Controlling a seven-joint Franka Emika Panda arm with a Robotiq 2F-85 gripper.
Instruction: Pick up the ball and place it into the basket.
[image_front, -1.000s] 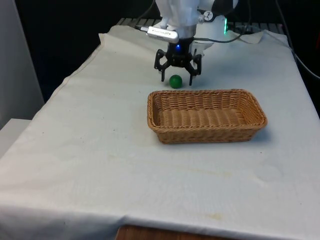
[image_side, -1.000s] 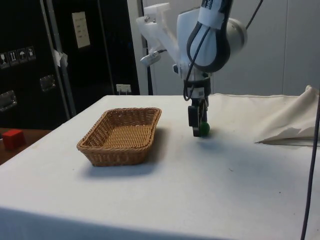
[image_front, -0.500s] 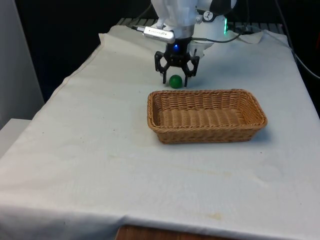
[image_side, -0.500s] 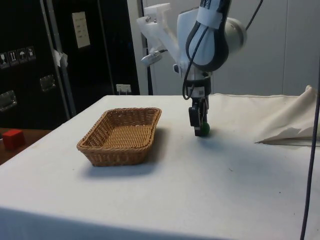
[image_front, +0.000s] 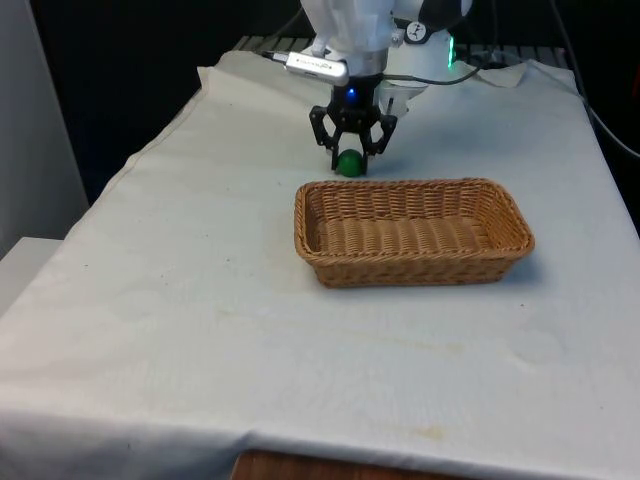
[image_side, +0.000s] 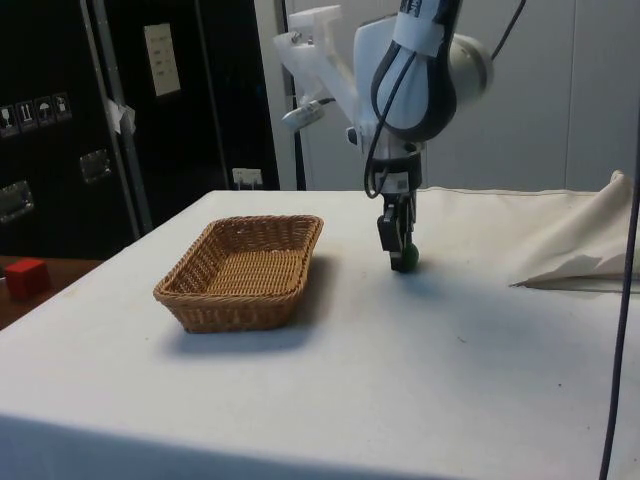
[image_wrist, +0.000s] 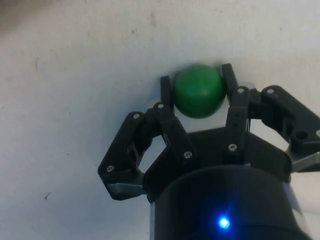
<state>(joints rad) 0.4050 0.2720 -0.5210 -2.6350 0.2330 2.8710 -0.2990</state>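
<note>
A small green ball (image_front: 349, 163) rests on the white cloth just behind the basket's far rim, toward the front view's left end. My black gripper (image_front: 349, 160) stands straight down over it, shut on the ball, one finger against each side. In the wrist view the ball (image_wrist: 198, 91) is pinched between the two fingertips (image_wrist: 166, 91). From the side the ball (image_side: 405, 258) peeks out below the gripper (image_side: 400, 252), still low at the cloth. The oblong wicker basket (image_front: 505, 215) lies in the middle of the table with nothing inside; its rim (image_side: 232, 296) faces the side camera.
Bunched white cloth (image_side: 580, 250) lies at the table's far end, on the side view's right. A cable (image_side: 622, 330) hangs down past the side view's right edge. A small red box (image_side: 24, 277) sits off the table by the dark cabinets.
The fingers have swung in from wide open and closed onto the green ball. The arm and the ball have barely shifted.
</note>
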